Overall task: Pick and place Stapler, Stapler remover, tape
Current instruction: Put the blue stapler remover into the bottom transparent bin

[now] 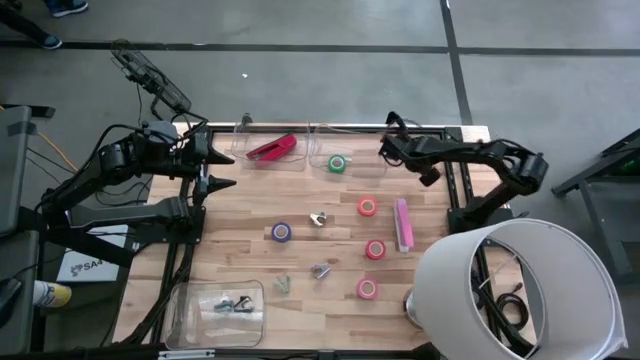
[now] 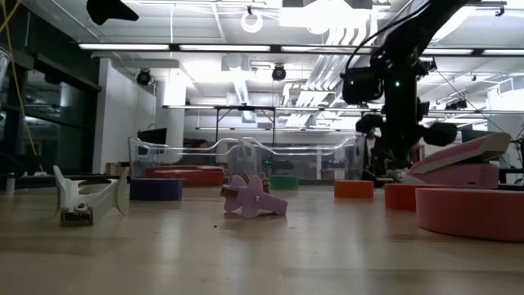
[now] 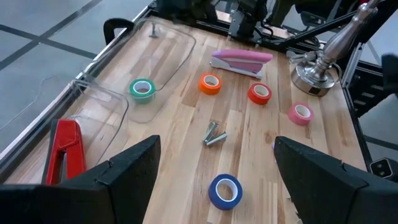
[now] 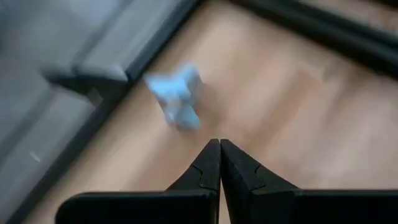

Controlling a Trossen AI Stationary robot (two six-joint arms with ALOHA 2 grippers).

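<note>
Two arms, left fingers spread wide and empty, right fingers pressed together, no legible writing.

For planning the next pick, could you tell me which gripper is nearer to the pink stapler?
Right. The right gripper hangs just beyond the pink stapler at the table's far edge; the left gripper sits across the table.

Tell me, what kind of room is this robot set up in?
Probably a lab or workshop. Past the wooden table, the low view shows a big open hall with strip lights and exposed ducts overhead. The floor is bare grey concrete, and two arms work over scattered tape and staplers.
</note>
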